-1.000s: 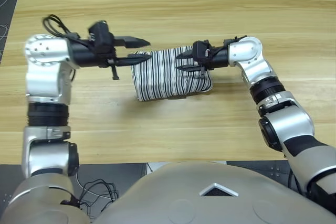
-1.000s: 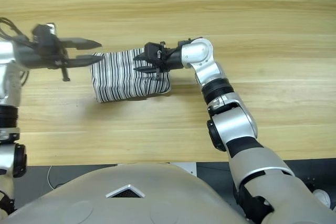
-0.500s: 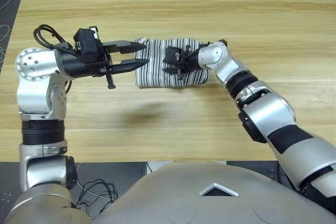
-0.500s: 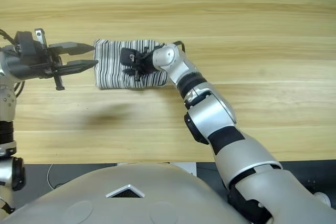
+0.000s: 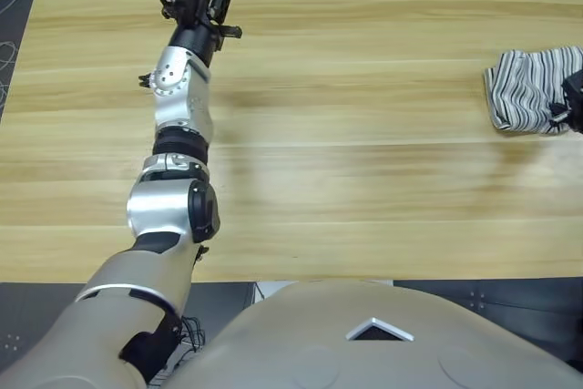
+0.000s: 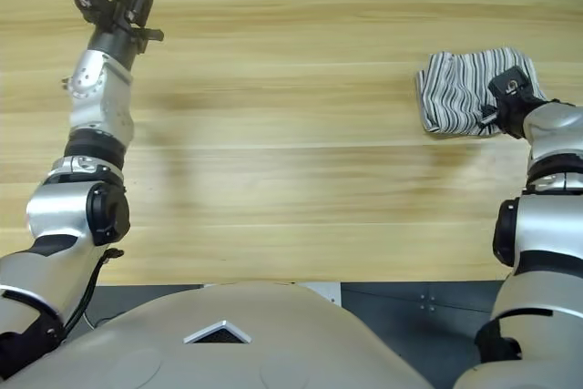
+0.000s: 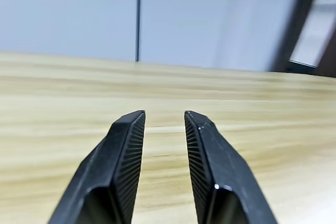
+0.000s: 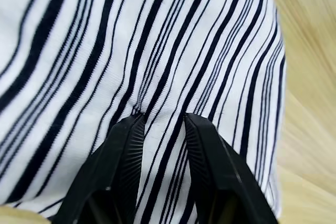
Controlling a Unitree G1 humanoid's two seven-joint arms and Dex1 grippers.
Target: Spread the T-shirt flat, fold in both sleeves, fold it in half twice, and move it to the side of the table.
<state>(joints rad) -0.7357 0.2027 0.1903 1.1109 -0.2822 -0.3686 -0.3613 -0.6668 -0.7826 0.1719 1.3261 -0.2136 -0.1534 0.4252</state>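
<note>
One striped T-shirt point(image 6: 460, 88), folded compact, pressed and slid by right end effector point(image 8: 163, 120); left end effector point(image 7: 164, 118) parted, empty.

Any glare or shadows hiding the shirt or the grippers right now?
Head views: even light, T-shirt stripes clear, a soft left-arm shadow on the table. Left wrist view: bright window behind, left gripper dark but distinct. Right wrist view: no glare on fabric at the right gripper.
</note>
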